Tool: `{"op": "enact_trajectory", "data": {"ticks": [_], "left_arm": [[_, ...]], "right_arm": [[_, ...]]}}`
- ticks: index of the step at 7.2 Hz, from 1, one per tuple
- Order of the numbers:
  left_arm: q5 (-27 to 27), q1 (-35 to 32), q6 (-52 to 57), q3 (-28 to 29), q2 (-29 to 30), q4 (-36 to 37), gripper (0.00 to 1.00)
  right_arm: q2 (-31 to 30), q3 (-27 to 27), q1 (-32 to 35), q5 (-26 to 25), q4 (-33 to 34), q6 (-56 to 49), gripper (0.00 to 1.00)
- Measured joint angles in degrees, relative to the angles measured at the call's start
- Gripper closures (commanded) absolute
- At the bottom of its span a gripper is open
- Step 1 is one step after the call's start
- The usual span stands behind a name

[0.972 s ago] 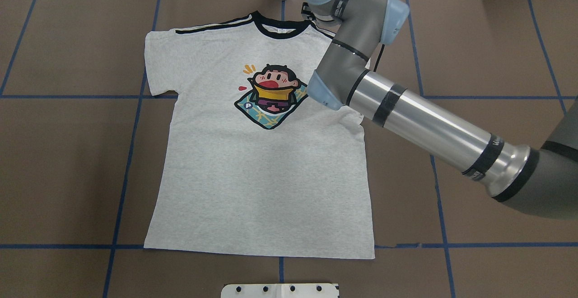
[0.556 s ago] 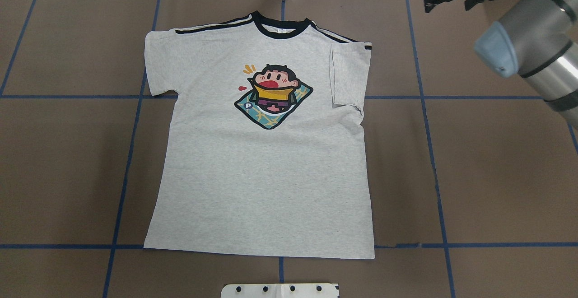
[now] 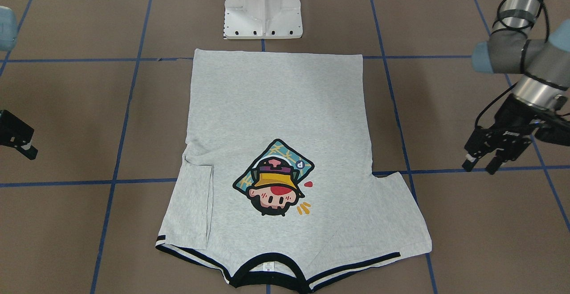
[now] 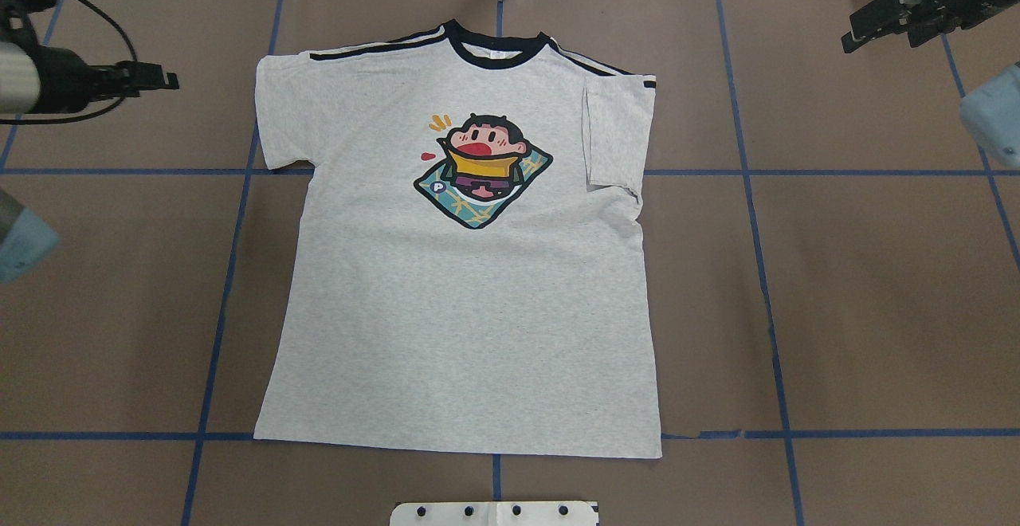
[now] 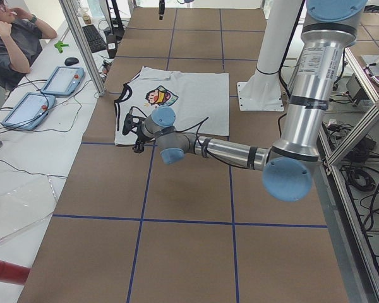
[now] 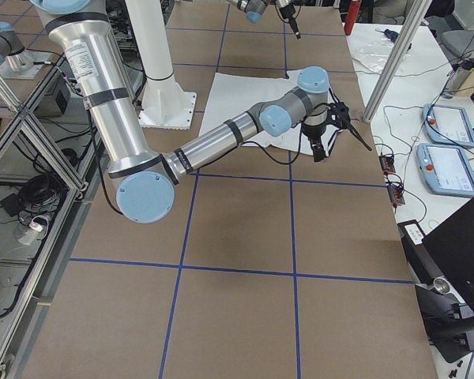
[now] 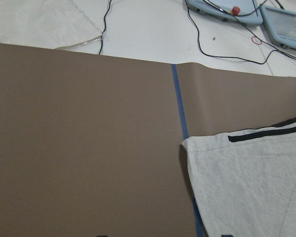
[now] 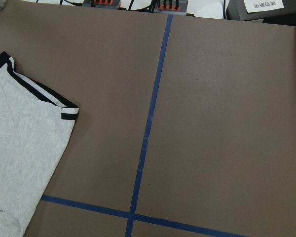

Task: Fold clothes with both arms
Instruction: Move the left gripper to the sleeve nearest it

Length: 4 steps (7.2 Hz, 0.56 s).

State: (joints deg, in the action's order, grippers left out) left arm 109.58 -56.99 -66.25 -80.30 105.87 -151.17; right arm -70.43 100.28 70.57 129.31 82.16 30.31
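T-shirt (image 4: pixel 470 311), lying between the two grippers: knit cloth, heather-grey, matt, finely flecked.
Collar (image 4: pixel 494 54): black ribbed cloth, matt.
Print (image 4: pixel 482 171): flat opaque colour, smoother than the knit around it.
Counter (image 4: pixel 876 287), below both grippers: brown paper-like sheet covering, matt and smooth, with a slight ripple at its edge ahead of the left gripper (image 3: pixel 478 168).
Tape lines (image 4: pixel 766 287): blue, thin, dull.
Right gripper (image 4: pixel 880 32): black, matt; plastic or metal cannot be told.
Right arm (image 6: pixel 213 142) and left arm (image 5: pixel 230 150), behind the grippers: bare silvery metal tubes with a satin sheen; matt grey joints.
End caps (image 6: pixel 146 197): light-blue smooth plastic.
Pedestal base (image 3: pixel 262 6): white, painted-looking, satin.
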Motion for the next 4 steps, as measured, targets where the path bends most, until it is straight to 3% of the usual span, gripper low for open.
{"op": "enact_trajectory", "data": {"ticks": [2, 4], "left_arm": [[-6.0, 5.1, -3.3, 12.5, 10.0, -2.1, 0.33], [-9.7, 6.8, -3.5, 21.2, 15.8, -3.4, 0.36]], "right_arm": [[-0.2, 0.0, 0.0, 0.0, -0.1, 0.1, 0.00], [-0.2, -0.2, 0.0, -0.1, -0.2, 0.1, 0.00]]}}
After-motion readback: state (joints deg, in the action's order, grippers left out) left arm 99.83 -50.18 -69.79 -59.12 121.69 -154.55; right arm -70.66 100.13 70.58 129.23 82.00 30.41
